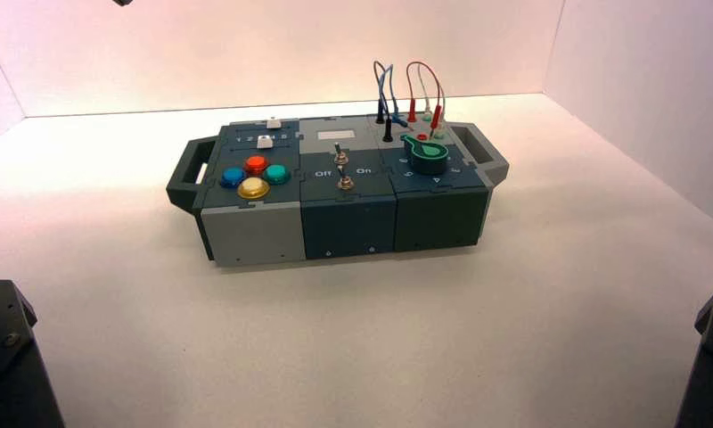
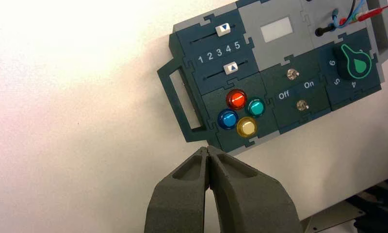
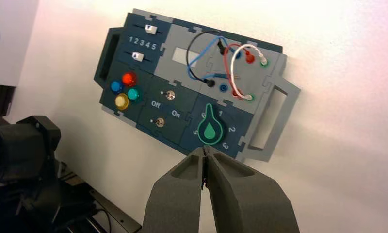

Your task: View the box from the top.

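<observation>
Dark-teal and grey, the modular panel box sits mid-table before me; my left gripper and right gripper wait nearer me, fingertips together, holding nothing.

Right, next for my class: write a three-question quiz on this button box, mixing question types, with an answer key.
1. Multiple choice: which round button sits closest to the robot on the box?
A) blue
B) red
C) yellow
D) green

2. True or false: the knob is at the box's left end, beside the four round buttons.

3. Fill in the blank: the two words printed near the toggle switches are "Off" and "____".

Key:
1. C
2. False
3. On
</observation>
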Tool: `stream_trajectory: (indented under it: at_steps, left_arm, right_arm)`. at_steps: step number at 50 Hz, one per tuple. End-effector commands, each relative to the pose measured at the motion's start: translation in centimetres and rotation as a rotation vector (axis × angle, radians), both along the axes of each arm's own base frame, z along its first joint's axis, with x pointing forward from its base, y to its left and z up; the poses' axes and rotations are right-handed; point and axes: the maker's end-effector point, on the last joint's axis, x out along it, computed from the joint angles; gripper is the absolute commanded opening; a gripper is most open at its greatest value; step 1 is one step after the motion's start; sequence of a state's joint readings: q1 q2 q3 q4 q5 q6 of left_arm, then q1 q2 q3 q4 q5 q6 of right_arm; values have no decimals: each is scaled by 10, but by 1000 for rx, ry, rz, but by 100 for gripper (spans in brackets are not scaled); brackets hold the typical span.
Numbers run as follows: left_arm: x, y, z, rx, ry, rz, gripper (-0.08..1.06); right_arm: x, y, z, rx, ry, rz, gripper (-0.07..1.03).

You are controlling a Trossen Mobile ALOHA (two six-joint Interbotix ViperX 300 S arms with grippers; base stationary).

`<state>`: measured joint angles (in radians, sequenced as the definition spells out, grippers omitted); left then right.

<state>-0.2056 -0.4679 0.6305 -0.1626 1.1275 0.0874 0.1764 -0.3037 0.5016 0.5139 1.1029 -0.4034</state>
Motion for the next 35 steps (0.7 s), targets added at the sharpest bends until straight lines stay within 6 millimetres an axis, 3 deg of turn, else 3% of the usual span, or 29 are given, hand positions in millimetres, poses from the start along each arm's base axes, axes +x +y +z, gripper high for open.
stream_trajectory:
  at_steps: [1,16,35]
  left_arm:
    - [2,2,7,0,-20,-2,-3]
    - [8,17,-2,14,21,38,-3]
    - [13,24,-22,36,146,52,-3]
  right_arm:
    - [7,-7,9,-24,-23,-35,-2]
    - [15,-32,0,-149,-20,-163,-2]
    - [18,-28,-3,-156,-20,-170,-2]
